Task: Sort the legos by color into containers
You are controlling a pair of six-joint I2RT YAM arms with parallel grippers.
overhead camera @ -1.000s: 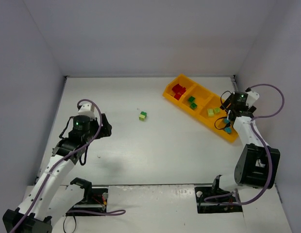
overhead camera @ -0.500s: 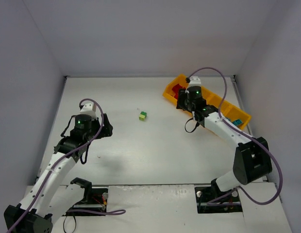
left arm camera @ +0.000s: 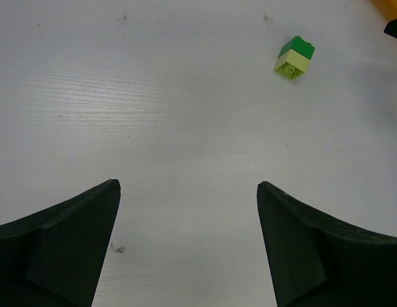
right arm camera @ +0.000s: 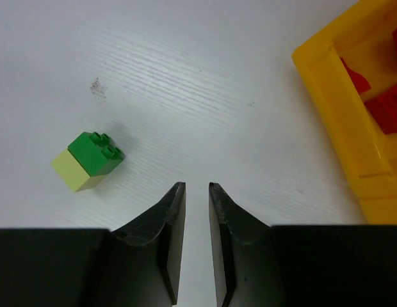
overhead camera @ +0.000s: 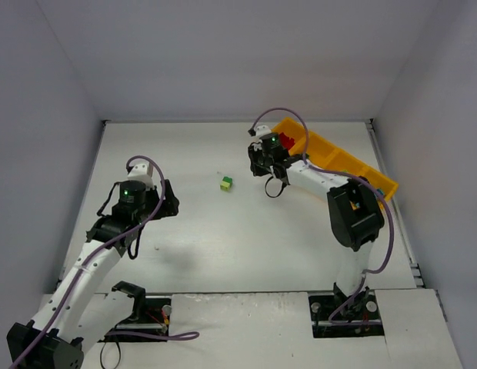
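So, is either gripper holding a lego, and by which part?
Nothing is held. The right gripper has its jaws nearly together with nothing between them; the left gripper is open and empty. The stacked green and yellow-green bricks lie untouched.

A dark green brick [right arm camera: 96, 151] joined to a pale yellow-green brick [right arm camera: 70, 171] lies alone on the white bench [overhead camera: 246, 231], apart from the long orange-yellow tray [overhead camera: 328, 143], whose end compartment facing them holds red bricks [right arm camera: 385, 106].
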